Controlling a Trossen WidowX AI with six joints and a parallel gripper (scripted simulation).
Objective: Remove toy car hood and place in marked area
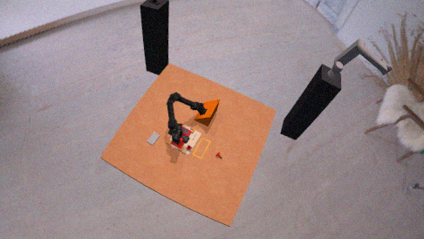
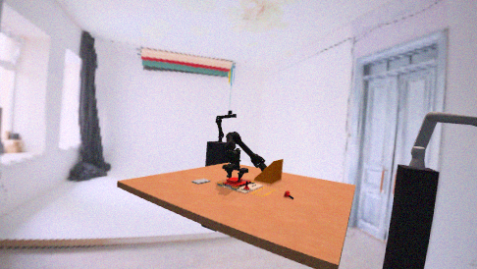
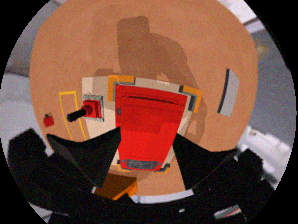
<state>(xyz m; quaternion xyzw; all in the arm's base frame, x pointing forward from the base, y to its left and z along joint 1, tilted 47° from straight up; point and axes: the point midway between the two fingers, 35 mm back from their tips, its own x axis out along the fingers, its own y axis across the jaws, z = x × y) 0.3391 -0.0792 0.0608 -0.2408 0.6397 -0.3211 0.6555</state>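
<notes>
Partly concealed and truncated objects.
Top: gripper [image 1: 179, 139] [image 2: 237, 177] [image 3: 148, 131] obscures part of the red toy car [image 1: 188, 130] [image 2: 238, 185]. Exterior: grey arm [image 1: 349, 56] [image 2: 442, 118] cut off at three o'clock, black pedestal [image 1: 311, 102] [image 2: 412, 216] at four. Wrist: orange wedge [image 1: 213, 107] [image 2: 273, 172] [image 3: 117, 186] partly hidden, seven o'clock.

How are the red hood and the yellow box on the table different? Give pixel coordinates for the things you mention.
The red hood [image 3: 150, 127] is solid red, but the yellow outline [image 1: 195, 148] [image 3: 61, 106] is only thin lines. The hood is between the gripper's fingers; the outline lies flat on the table, beside the board. Both look roughly four-sided.
</notes>
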